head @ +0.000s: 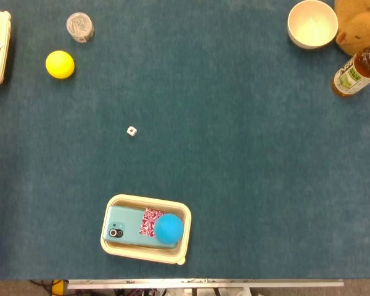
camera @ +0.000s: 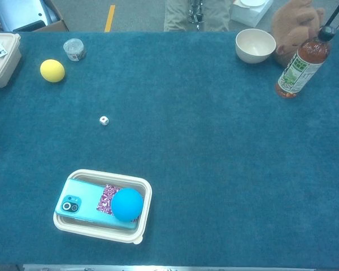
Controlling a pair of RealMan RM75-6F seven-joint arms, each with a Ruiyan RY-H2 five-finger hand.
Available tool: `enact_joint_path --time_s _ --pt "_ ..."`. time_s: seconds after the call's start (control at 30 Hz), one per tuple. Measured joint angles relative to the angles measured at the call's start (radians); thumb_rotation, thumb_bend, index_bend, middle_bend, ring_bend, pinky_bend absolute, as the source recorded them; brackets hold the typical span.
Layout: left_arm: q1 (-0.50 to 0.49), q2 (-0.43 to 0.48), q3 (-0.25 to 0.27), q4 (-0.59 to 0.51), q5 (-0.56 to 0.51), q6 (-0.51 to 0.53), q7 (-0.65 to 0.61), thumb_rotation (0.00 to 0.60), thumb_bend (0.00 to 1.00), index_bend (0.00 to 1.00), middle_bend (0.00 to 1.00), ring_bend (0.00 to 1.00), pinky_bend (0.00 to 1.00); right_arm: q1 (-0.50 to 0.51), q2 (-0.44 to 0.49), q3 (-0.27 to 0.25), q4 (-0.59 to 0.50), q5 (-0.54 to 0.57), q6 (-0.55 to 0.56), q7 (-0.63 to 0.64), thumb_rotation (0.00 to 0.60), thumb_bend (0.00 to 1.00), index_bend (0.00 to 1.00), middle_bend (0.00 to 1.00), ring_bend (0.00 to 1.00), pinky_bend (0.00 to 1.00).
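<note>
Neither hand shows in the head view or the chest view, so whether they are released, clenched or grasping anything cannot be told.

At the lower left of the frame a cream tray [head: 184, 217] sits on the blue table [head: 246, 166]. A turquoise phone [head: 124, 225] lies flat in it, a patterned card [head: 149, 221] on the phone, and a blue ball [head: 169, 228] rests on top at the tray's right end.

A small white die [head: 131, 131] lies well above the tray. At the upper left are a yellow ball [head: 60, 64] and a clear cup [head: 79, 27]; at the upper right, a white bowl [head: 312, 23] and a tea bottle [head: 356, 73].
</note>
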Motion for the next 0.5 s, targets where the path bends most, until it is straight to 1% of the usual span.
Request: enact_joint_path --time_s 0.33,0.5 --pt "-0.008 0.010 0.005 -0.002 0.015 -0.010 -0.003 0.600 0.42 0.25 0.30 0.19 0.07 0.004 -0.002 -0.001 0.002 -0.006 -0.003 0.006 0.600 0.28 0.40 0.35 0.26 0.42" --pt "-0.032 0.023 0.000 -0.003 0.019 -0.046 -0.013 0.600 0.42 0.25 0.30 0.19 0.07 0.004 0.000 0.002 0.003 -0.004 0.000 0.011 0.600 0.28 0.40 0.35 0.26 0.42"
